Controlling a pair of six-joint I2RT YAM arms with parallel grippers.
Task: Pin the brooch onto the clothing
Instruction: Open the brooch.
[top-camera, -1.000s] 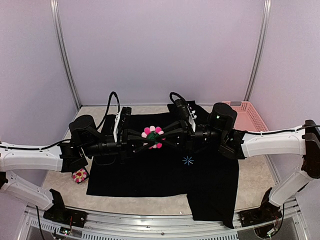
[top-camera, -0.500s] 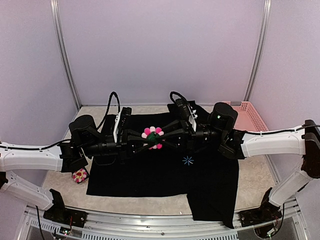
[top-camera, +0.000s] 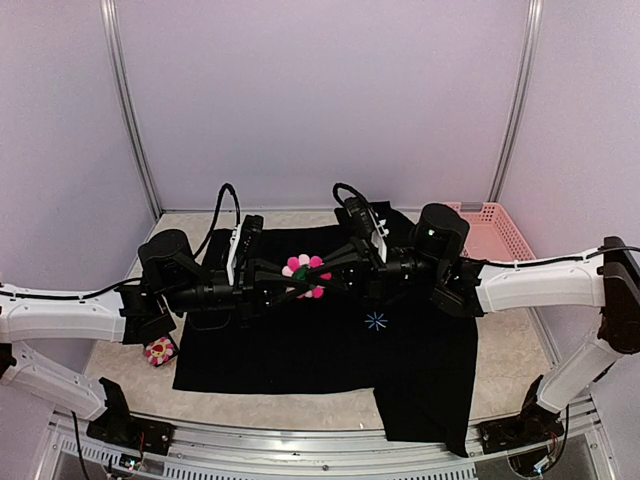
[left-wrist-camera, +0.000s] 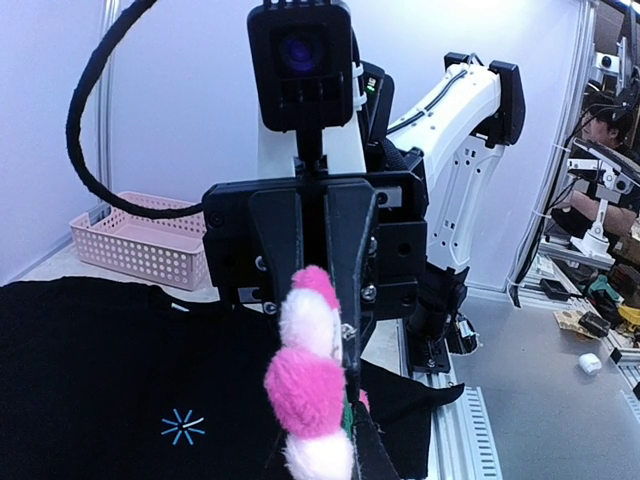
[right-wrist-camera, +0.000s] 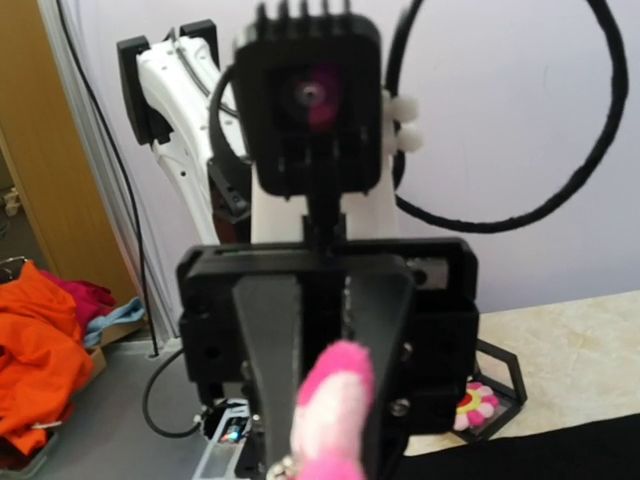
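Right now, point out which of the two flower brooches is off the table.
The pink-and-white brooch held above the black shirt between the left gripper and right gripper. The other flower lies on the table by the shirt's left edge.

right hand (top-camera: 319, 278) | closed down onto brooch (top-camera: 303, 268) | shifted left (only slightly)

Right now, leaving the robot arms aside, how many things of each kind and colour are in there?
Flower brooches: 2, the held brooch and the spare brooch at left
Black T-shirt: 1
Pink basket: 1
Total: 4
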